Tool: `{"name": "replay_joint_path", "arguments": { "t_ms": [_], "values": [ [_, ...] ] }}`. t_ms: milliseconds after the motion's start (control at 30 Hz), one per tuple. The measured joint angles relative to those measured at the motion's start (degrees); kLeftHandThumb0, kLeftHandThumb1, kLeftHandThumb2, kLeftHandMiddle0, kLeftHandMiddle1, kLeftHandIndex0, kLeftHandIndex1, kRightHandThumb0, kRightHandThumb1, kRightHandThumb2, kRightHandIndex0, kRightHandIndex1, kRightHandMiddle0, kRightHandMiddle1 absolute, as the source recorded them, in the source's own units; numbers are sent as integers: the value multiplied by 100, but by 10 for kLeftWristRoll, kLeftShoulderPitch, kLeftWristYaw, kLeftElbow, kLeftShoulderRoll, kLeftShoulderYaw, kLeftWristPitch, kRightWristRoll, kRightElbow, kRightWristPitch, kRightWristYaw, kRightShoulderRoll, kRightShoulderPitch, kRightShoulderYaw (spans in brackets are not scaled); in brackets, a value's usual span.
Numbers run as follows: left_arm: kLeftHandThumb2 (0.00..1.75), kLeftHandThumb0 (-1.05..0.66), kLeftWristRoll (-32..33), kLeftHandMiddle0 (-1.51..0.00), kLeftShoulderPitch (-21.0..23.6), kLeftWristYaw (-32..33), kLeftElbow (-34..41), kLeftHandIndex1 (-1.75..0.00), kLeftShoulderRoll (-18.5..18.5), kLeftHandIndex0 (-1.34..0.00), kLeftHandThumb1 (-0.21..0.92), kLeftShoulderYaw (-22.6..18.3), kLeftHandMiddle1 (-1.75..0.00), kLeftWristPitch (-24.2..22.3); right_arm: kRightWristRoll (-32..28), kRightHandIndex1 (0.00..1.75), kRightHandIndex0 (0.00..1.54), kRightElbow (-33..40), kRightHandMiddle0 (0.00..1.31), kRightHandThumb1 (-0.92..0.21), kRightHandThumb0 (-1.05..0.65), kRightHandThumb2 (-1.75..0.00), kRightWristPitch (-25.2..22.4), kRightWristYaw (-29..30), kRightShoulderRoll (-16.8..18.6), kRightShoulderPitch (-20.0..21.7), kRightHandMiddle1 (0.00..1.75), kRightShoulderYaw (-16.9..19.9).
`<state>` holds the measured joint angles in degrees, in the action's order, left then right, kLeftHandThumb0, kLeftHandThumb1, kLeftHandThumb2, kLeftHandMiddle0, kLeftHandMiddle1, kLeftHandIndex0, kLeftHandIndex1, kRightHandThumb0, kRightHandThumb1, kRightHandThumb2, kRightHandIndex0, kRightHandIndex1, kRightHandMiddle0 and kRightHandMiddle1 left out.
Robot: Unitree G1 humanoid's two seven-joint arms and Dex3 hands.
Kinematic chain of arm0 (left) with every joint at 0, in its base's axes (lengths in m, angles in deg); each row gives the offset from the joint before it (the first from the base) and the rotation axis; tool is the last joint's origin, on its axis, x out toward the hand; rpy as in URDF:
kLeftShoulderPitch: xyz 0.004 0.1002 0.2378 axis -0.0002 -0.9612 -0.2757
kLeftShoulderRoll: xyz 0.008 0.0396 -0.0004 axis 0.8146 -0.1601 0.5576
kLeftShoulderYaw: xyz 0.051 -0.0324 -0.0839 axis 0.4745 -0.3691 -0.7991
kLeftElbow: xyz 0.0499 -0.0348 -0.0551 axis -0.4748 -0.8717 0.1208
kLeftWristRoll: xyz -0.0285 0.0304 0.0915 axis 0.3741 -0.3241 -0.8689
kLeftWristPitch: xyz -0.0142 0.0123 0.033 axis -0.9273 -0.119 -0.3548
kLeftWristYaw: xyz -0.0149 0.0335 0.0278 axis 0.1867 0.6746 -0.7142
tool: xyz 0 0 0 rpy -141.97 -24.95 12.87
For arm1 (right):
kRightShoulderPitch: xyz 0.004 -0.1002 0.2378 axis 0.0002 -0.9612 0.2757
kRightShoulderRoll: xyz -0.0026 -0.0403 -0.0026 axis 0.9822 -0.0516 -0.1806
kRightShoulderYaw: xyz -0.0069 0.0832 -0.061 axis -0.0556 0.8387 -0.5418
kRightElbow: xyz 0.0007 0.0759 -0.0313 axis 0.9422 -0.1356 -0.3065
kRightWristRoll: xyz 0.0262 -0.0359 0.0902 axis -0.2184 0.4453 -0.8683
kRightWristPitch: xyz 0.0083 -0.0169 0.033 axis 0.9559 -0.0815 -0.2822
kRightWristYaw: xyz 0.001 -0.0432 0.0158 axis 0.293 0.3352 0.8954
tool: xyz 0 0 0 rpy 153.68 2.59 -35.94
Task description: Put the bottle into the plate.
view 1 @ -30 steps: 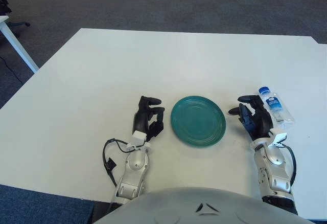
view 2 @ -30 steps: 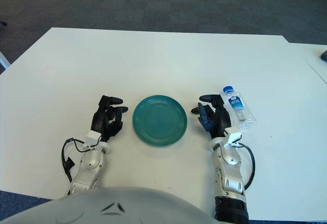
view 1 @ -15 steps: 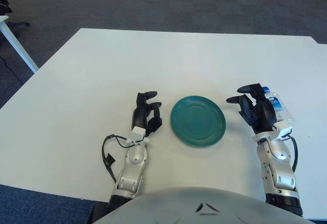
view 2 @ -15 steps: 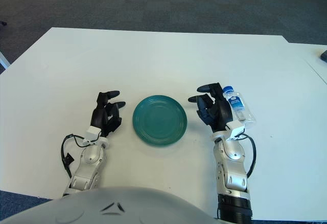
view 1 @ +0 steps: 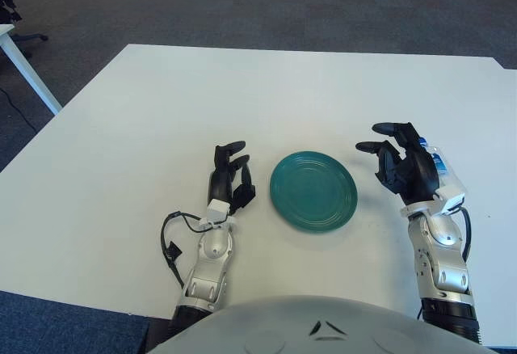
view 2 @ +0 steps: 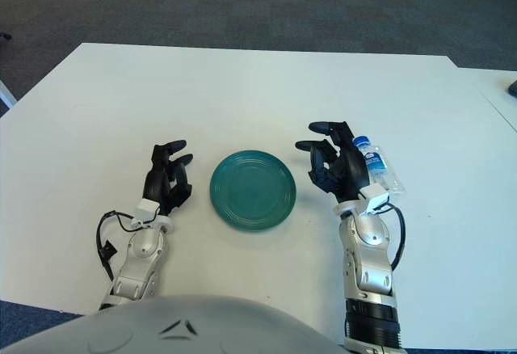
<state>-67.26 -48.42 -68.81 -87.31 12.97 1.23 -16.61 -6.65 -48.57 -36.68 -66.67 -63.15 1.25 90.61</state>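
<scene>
Broadly, a white counter (view 1: 161, 103) fills most of both views, with dark carpet (view 1: 242, 2) beyond its far edge and the corner of another white table (view 1: 20, 59) off past the left side. Nearest the camera, the robot's grey torso (view 1: 315, 326) curves along the bottom edge, and both forearms reach forward from it onto the counter. A round teal plate (view 1: 313, 191) lies flat between the two hands, bare, just to the right of the left hand's fingers and to the left of the right hand's fingers. The right hand (view 2: 339, 168) is raised beside the plate, its dark fingers (view 2: 319, 127) spread and released, grasping nothing, with thumb and fingertips pointing toward the plate side. The left hand (view 1: 229, 180) rests on the counter close to the plate's left rim, its fingers (view 1: 233, 145) loosely bent and holding nothing, a black cable (view 1: 171, 249) looping beside its wrist. Smallest, the clear plastic bottle (view 2: 378, 165) with a blue label lies on its side on the counter, partly hidden behind the right hand, just beyond and to the right of its fingers and outside the plate.
</scene>
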Motion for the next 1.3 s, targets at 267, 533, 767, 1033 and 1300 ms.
{"name": "replay_joint_path", "arguments": {
  "t_ms": [267, 533, 767, 1033, 1300],
  "values": [
    [88, -75, 0, -31, 0, 0, -1, -111, 0, 0, 92, -1, -71, 0, 0, 63, 25, 0, 1, -79, -64, -63, 0, 0, 0, 5, 113, 2],
    [87, -75, 0, -30, 1, -1, -4, -110, 0, 0, 92, -3, -69, 0, 25, 31, 19, 12, 0, -89, -72, -44, -9, 21, -26, 44, 88, 22],
    [88, -75, 1, -29, 8, -4, -17, -110, 0, 0, 92, -4, -67, 1, 137, 16, 9, 56, 0, -92, -99, -46, -20, 50, -86, 72, 50, 25],
    [90, -76, 1, -29, 14, -4, -29, -109, 0, 0, 92, -6, -65, 6, 305, 2, 1, 41, 0, -92, -104, -73, -53, 27, -242, 86, 6, 26],
    [90, -76, 1, -28, 18, -3, -42, -108, -1, 0, 92, -11, -63, 14, 458, 0, 0, -26, 0, -92, -105, -84, -62, 45, -345, 104, 0, 9]
  ]
}}
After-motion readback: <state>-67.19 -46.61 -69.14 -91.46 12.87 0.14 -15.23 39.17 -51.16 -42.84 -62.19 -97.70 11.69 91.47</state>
